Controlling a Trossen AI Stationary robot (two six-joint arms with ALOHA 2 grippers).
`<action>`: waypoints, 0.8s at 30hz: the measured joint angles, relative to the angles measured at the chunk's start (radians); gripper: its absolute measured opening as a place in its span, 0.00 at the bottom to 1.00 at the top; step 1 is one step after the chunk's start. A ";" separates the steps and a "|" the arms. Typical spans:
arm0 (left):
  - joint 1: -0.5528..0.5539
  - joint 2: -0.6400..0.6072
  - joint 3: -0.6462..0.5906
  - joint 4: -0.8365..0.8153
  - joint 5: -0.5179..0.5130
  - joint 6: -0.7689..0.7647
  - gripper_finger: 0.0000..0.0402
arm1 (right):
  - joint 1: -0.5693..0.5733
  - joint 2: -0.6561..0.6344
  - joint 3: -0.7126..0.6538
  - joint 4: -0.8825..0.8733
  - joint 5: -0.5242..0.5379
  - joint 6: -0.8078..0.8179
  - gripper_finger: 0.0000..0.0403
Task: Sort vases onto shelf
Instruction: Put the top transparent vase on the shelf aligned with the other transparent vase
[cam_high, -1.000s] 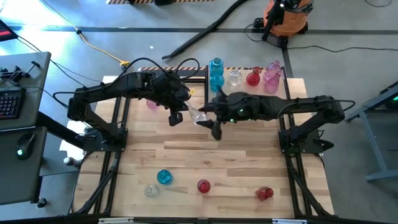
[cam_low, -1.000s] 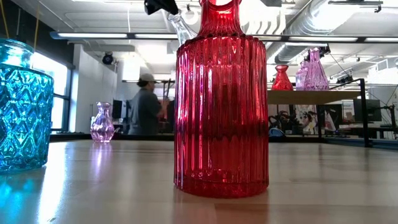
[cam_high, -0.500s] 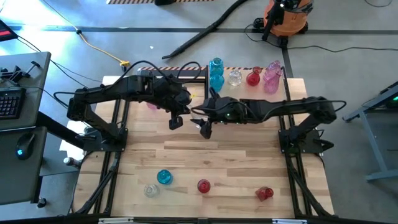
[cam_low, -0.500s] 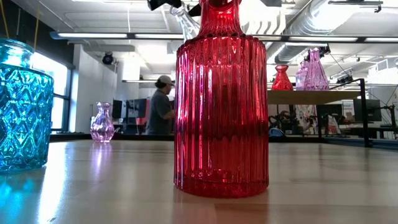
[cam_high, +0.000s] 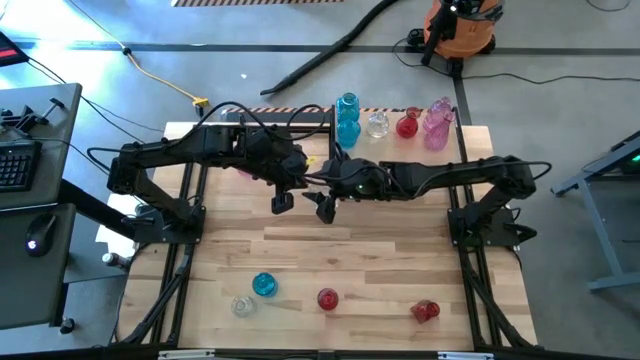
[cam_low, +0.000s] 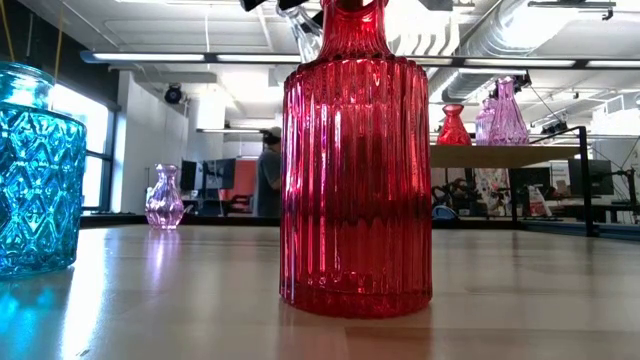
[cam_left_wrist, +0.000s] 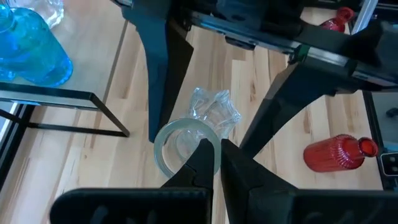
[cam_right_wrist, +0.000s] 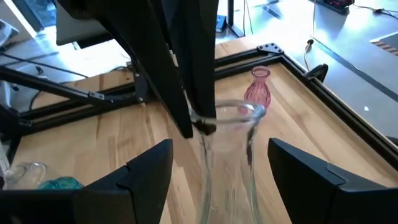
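Observation:
A clear glass vase (cam_right_wrist: 227, 155) hangs in the air over the middle of the table, my left gripper (cam_left_wrist: 217, 158) shut on its rim. My right gripper (cam_high: 318, 188) is open; its fingers (cam_right_wrist: 146, 180) stand on either side of the vase's neck with a gap on both sides. The shelf (cam_low: 480, 155) at the far edge carries blue (cam_high: 347, 115), clear (cam_high: 377, 124), red (cam_high: 407, 126) and pink (cam_high: 437, 122) vases, each standing on its base. My left gripper pinches the clear vase's rim (cam_left_wrist: 186, 140) between its two fingers, one finger seemingly inside the mouth and one outside. The fingers (cam_right_wrist: 193, 87) come slanting down from above. The vase hangs tilted below them, clear of the table.
A pink vase (cam_high: 243, 168) stands on the table under the left arm. Near the front edge are a blue vase (cam_high: 263, 285), a clear one (cam_high: 241, 306), an upright red one (cam_low: 355, 170) and a red one lying on its side (cam_high: 425, 311). A person stands in the room behind.
My right gripper has gone down and toward the table's left, up to the clear vase, rolling a little; its fingers now stand on either side of the neck. The vase stays in my left gripper's hold. The person in the background has walked right.

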 joint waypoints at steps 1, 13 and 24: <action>0.000 0.000 0.000 -0.001 0.000 0.000 0.00 | 0.000 0.001 0.000 0.000 0.000 0.000 0.61; 0.000 0.000 0.000 -0.002 0.000 0.000 0.00 | 0.000 0.004 0.000 0.001 0.000 0.043 0.48; 0.000 0.000 0.000 0.002 0.002 0.000 0.05 | 0.000 0.004 0.000 -0.001 -0.010 0.070 0.18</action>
